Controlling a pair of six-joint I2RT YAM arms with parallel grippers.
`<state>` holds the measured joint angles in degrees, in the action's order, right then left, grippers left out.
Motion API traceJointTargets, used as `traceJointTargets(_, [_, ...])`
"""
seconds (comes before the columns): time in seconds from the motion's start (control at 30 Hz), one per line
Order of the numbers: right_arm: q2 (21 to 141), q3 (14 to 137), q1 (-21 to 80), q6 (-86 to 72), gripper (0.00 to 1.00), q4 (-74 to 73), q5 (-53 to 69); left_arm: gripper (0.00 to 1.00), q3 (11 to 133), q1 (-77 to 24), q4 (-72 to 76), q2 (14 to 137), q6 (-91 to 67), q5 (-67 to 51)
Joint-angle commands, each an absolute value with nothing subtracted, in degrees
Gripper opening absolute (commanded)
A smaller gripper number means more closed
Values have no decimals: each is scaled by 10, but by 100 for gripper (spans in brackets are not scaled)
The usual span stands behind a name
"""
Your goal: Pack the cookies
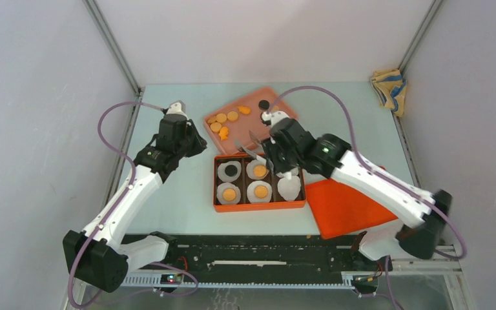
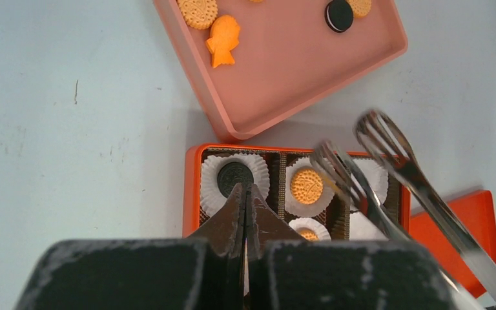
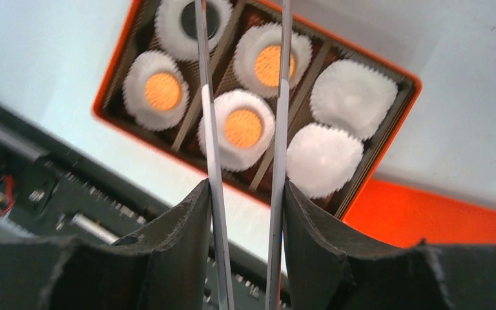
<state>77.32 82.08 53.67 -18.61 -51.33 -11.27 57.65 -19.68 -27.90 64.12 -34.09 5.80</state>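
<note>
Okay, hidden bits: from above, the right gripper (image 3: 245, 190) covered the far-right slot of the box (image 1: 216, 184) (the right wrist view showed just an empty cup there).
Cut off: the tongs (image 3: 208, 116) went off the top of the right wrist view. Their tips showed in the left wrist view, blurred and apart.
Also blocked: in the left wrist view, the near row of the box sat mostly behind the left gripper (image 2: 246, 194), and the tray (image 2: 297, 97) was clipped at the top edge.
Right fingers: clamped on the tongs, one metal arm pressed against each pad.
Left fingers: pinched together tip to tip.
Cookies in the box: four cookies (image 1: 259, 170), each in a paper cup (image 3: 352, 97). There was a black cookie (image 2: 234, 175) far-left and orange ones far-middle, near-left and near-middle.
Cookies vs fingers: the tong arms framed the middle column in the right wrist view, and the black cookie showed just past the left fingertips.
Loose cookies: the rest lay in the tray beyond the box, mostly orange rounds, plus one black and two fish-shaped.
Textures: the cups were white and crinkled, and the box orange with brown ribbed dividers. The tray was smooth pink with a low rim, the tongs shiny with looped tips, the round cookies embossed.
Off to the side: a flat orange lid (image 1: 345, 206) lay just right of the box, and a crumpled yellow-and-blue cloth (image 1: 387, 90) sat at the far right corner of the table (image 1: 181, 194).
</note>
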Motion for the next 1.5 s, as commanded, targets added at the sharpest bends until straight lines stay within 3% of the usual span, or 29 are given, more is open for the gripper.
traceJointTargets(0.0, [867,864,489,-127,46,-429,-130,0,610,-193,-268,637,-338,66])
traceJointTargets(0.23, [1017,949,437,-106,40,-395,-100,0,615,-194,-280,632,-329,86])
traceJointTargets(0.6, [1167,1080,393,-102,43,-396,-24,0,616,-193,-283,638,-328,91])
traceJointTargets(1.07, [1273,1207,373,-106,45,-437,-21,1,612,-192,-282,639,-331,88])
traceJointTargets(1.3, [1298,1232,363,-109,52,-440,-14,1,607,-192,-279,635,-333,85])
traceJointTargets(1.4, [1310,1253,362,-108,50,-446,-6,0,605,-193,-279,637,-333,85])
traceJointTargets(1.47, [1315,1263,362,-103,44,-448,-6,1,604,-193,-279,637,-332,85])
